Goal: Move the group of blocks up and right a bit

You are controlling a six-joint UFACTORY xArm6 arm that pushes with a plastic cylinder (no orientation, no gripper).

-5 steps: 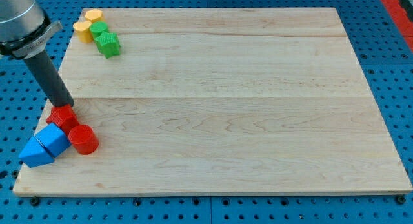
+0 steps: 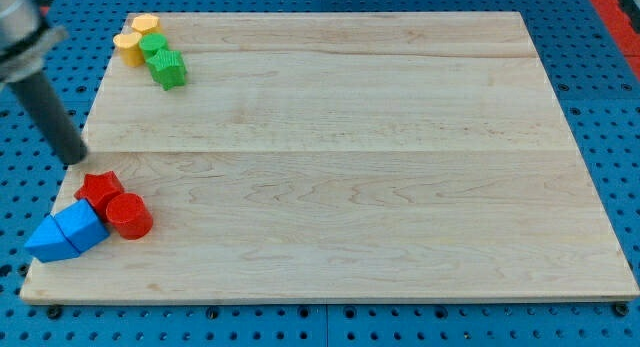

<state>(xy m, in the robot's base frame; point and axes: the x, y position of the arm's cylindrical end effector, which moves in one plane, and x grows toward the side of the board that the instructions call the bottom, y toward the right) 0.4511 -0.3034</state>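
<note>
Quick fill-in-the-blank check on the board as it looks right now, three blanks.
My tip sits off the board's ___ edge, touching no block.
The red star touches the red ___.
Two ___ blocks lie at the view's bottom left, beside the red pair.

Missing words: left; cylinder; blue

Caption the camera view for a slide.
My tip sits just off the board's left edge, above the red star, red cylinder and two blue blocks.

Single high oblique view over whole board (image 2: pixel 330 167)
</note>
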